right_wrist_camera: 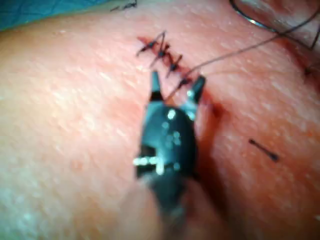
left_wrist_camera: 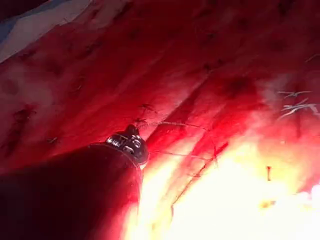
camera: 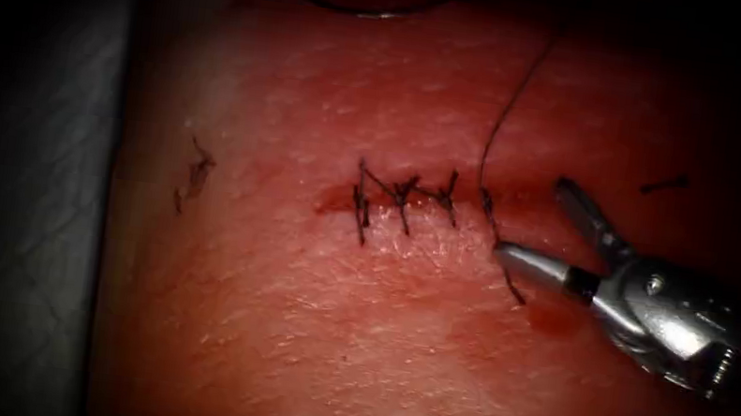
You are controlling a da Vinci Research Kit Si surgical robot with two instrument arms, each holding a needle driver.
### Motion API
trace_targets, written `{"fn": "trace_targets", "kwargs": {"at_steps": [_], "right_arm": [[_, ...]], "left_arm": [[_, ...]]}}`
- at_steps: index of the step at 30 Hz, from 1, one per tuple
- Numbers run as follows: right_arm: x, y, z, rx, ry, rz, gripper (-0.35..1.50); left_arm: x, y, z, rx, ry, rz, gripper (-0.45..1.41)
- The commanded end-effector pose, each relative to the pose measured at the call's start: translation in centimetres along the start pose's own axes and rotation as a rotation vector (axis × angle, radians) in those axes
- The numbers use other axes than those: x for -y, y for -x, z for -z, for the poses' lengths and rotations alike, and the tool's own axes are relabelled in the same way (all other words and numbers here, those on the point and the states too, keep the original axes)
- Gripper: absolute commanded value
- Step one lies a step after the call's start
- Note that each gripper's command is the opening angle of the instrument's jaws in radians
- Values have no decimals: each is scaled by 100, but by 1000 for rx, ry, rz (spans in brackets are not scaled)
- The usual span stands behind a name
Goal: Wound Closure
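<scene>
Tissue (camera: 328,325) bears the stitched cut (camera: 409,205); right claw (camera: 529,223) gapes empty astride thread (camera: 501,120), needle (camera: 357,6) seemingly lying well beyond

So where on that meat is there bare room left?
Bare tissue lies below the stitches, and between them and the needle above. It is crowded around the cut's right end: the open right gripper straddles the thread.
</scene>
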Motion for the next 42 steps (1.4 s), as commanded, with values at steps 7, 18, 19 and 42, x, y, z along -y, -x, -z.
{"fn": "trace_targets", "kwargs": {"at_steps": [7,18,19,42], "right_arm": [[2,-2,-11,19,-2,-39,113],[-15,-1,-27,25,-28,-76,125],[-15,-1,-32,28,-37,-82,125],[-20,9,-96,76,-62,-93,130]], "left_arm": [[0,-35,23,-31,-13,0,-45],[13,-76,65,-60,-45,7,-45],[12,-83,71,-67,-50,3,-45],[-3,-146,132,-147,-45,6,-45]]}}
